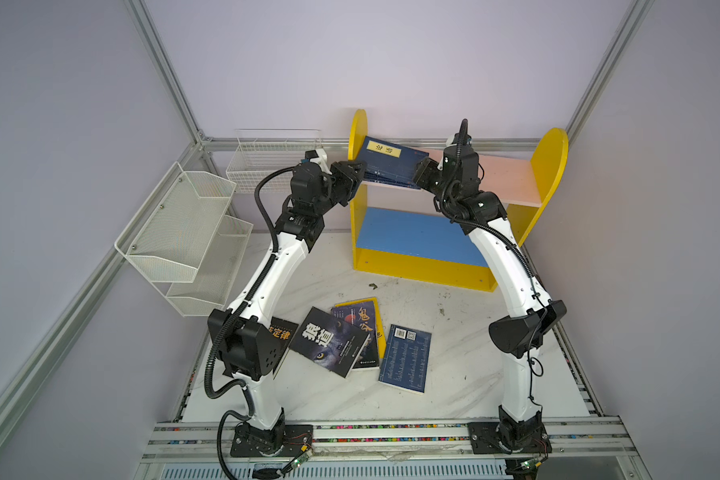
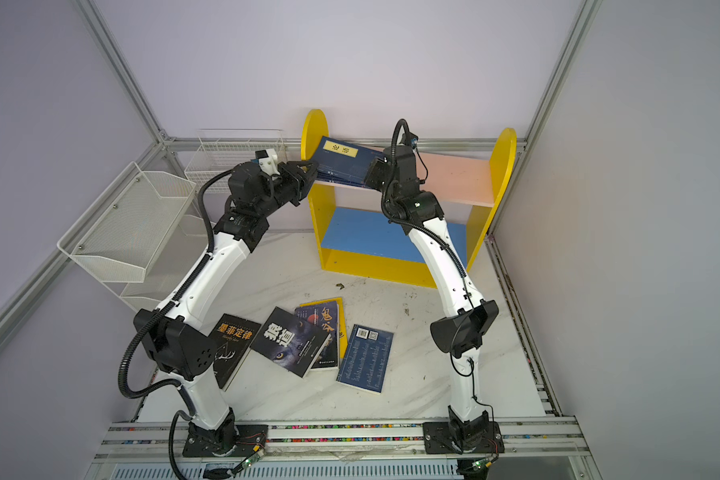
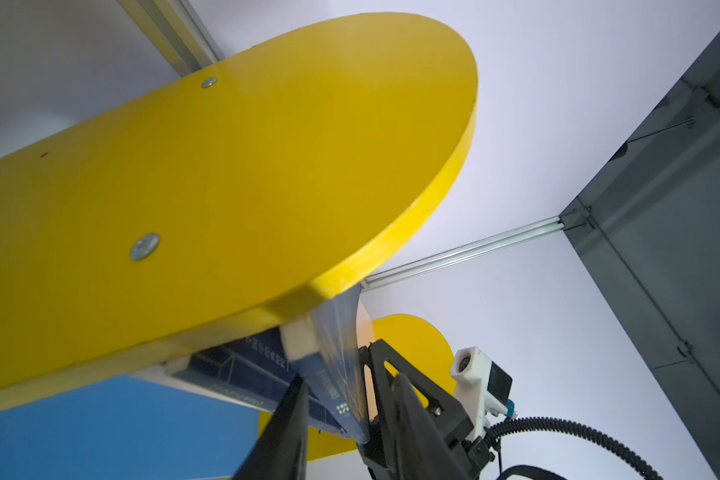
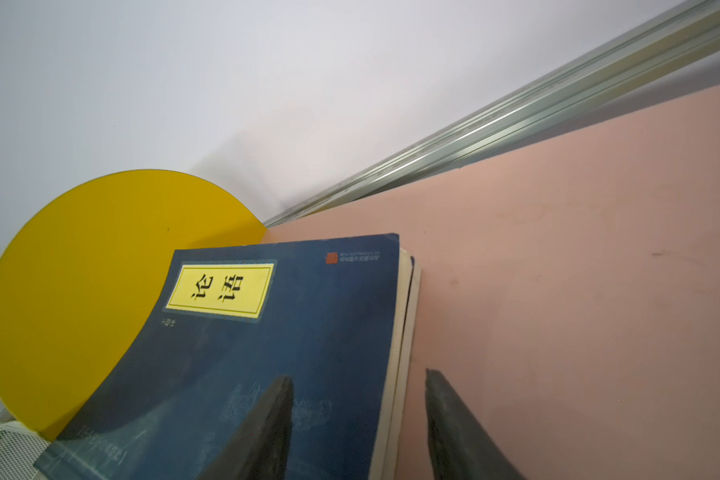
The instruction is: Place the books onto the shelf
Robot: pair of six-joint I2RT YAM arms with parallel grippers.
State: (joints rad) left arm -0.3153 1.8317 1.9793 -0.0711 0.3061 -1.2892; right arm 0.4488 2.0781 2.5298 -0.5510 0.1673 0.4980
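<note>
1. Left tool (image 3: 339,365) is reaching up to the front edge of the left yellow side panel (image 3: 225,166) at upper-board height. Its jaws are standing apart with the near corner of the shelved books between them. Whether either finger is touching the cover I cannot tell.
2. Right tool (image 4: 357,374) is hovering over the pink upper board (image 4: 558,270) with its jaws apart. One finger (image 4: 267,424) is lying over the top book's cover, and the other is sitting past the page edges, over bare pink board. It is clamping nothing.
3. Two books are lying stacked at the left end of that board. The navy book with the yellow title label (image 4: 292,332) is on top, and a second navy book (image 4: 411,316) is showing only its edge beneath. The stack is slanting, with its left side against the left panel.
4. The shelf (image 1: 535,166) is standing at the back of the bench (image 1: 454,374), with its blue lower board (image 1: 412,237) below the pink one.
5. Five more books are lying in a loose fan on the bench between the arms:
   - a black book with an orange title (image 2: 233,345), partly under the left arm;
   - a black wolf-eye book (image 1: 329,343), overlapping a dark blue book (image 1: 360,328);
   - a yellow-covered book (image 1: 382,332) under that dark blue one;
   - a navy book lying face down (image 1: 406,359), just beside them.
6. A white mesh rack (image 1: 175,232) and a wire basket (image 1: 267,158) are standing to the left of the shelf.
</note>
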